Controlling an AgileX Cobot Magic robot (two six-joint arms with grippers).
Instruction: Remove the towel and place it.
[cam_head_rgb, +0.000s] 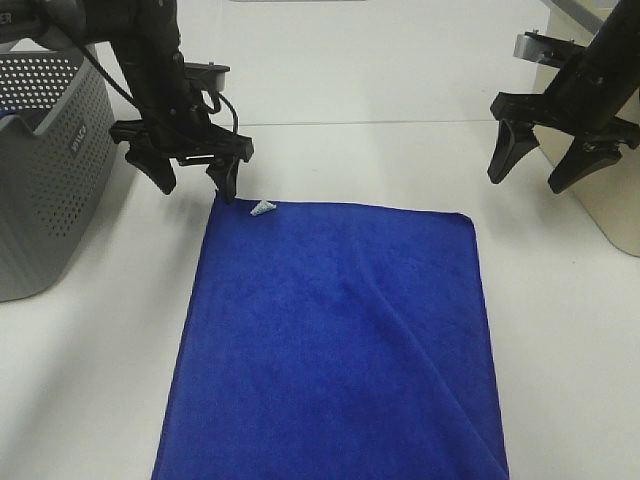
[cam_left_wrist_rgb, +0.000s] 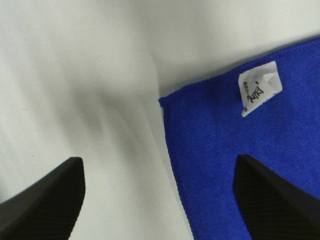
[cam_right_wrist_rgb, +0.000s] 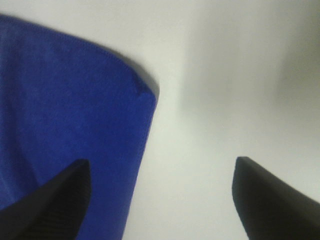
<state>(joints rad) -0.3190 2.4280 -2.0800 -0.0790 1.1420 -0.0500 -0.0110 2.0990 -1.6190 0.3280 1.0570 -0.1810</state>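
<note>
Spread flat on the white worktop (cam_head_rgb: 560, 350), the blue towel (cam_head_rgb: 330, 340) fills the near middle — a soft diagonal crease runs across its right half, and a small white tag (cam_head_rgb: 262, 208) sits at its far left corner. Over that corner hangs the left gripper (cam_head_rgb: 198, 190), jaws released and empty; the wrist view shows one jaw over the cloth and the other over bare worktop. Off the far right corner hangs the right gripper (cam_head_rgb: 527, 182), jaws also parted, holding nothing. At the left edge stands a grey perforated basket (cam_head_rgb: 40, 160) — apart from the towel.
</note>
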